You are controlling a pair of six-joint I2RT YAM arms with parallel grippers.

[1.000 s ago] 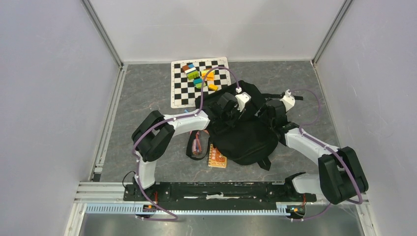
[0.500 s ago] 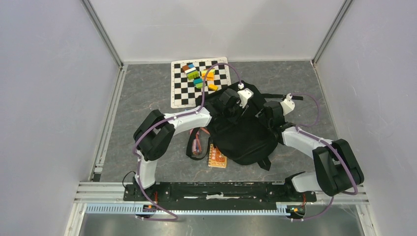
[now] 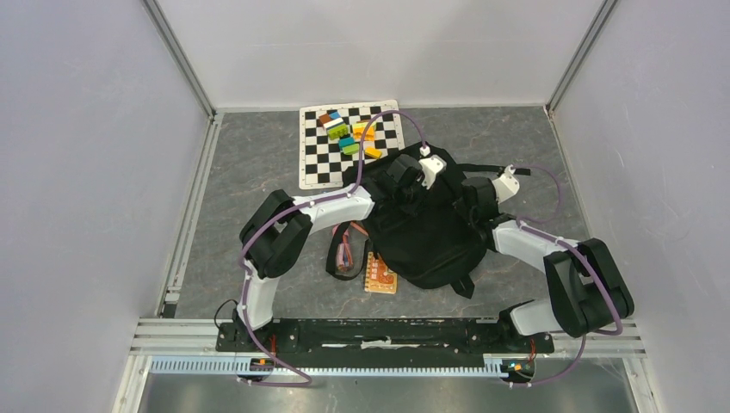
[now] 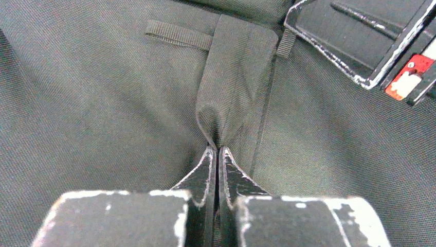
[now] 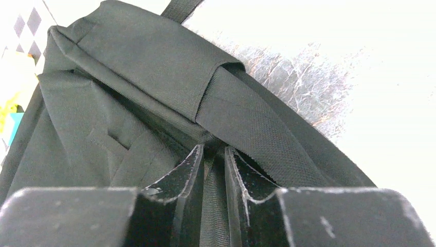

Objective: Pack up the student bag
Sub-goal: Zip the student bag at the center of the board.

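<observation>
Starting from my near edge, an orange notebook (image 3: 380, 275) lies on the tabletop (image 3: 258, 155), tucked against the near left corner of the student bag (image 3: 430, 245), with a reddish item I cannot make out just left of it. Neither is inside yet, so I judge the packing barely begun and this step to be opening the bag.

The bag itself sits slumped in the middle of the tabletop, straps trailing to the right and toward me. Both arms reach onto its far half. The left pincer (image 4: 218, 152) has its fingers pressed together on a thin raised fold of the black fabric, below a small webbing loop. The right pincer (image 5: 213, 154) stands at the bag's right edge, its fingers a narrow gap apart with a ridge of fabric running between them; I cannot tell whether they bite it or only straddle it.

My worries from here:
- The left hold is a pinch of slack cloth, so a lift may slide it out.
- If the right one has only outer fabric and no zip pull, pulling apart would stretch the shell and open nothing.
- Both arms pulling on a soft bag could drag it over the notebook.

Farther back, the checkered mat (image 3: 314, 163) carries coloured blocks (image 3: 344, 133), close behind the bag; a backward tug could sweep them.
</observation>
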